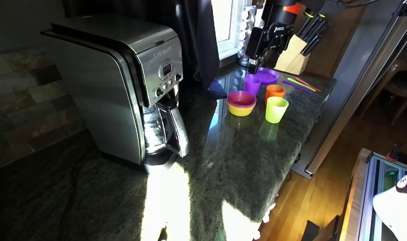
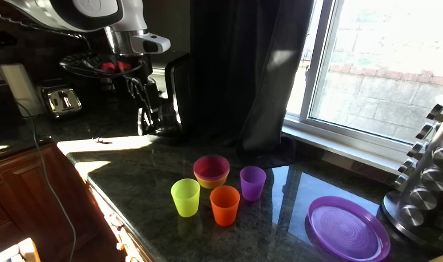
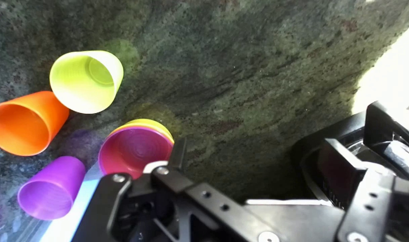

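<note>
My gripper is open and empty above the dark stone counter, its two fingers wide apart. It also shows in both exterior views. In the wrist view one finger overlaps the edge of a stack of bowls, magenta over yellow. The other finger is in front of the coffee maker's carafe. A yellow-green cup, an orange cup and a purple cup stand near the bowls. In both exterior views the cups are upright and the bowls sit beside them.
A silver coffee maker stands on the counter by a dark curtain. A purple plate lies near a spice rack. A knife block and several coloured utensils are at the counter's far end.
</note>
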You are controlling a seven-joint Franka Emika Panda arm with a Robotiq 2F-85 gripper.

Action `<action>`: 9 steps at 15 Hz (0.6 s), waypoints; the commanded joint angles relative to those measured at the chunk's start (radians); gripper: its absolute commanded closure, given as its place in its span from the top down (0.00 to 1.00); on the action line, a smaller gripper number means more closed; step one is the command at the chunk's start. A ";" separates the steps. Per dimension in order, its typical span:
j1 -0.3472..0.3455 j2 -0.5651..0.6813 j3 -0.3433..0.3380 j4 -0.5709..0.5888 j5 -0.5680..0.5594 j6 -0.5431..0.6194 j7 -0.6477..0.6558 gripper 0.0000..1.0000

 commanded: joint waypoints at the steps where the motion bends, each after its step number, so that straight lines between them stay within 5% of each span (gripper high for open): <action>1: -0.006 -0.143 -0.014 -0.162 0.001 0.097 -0.023 1.00; 9: -0.132 -0.156 -0.144 -0.198 0.008 0.031 -0.020 1.00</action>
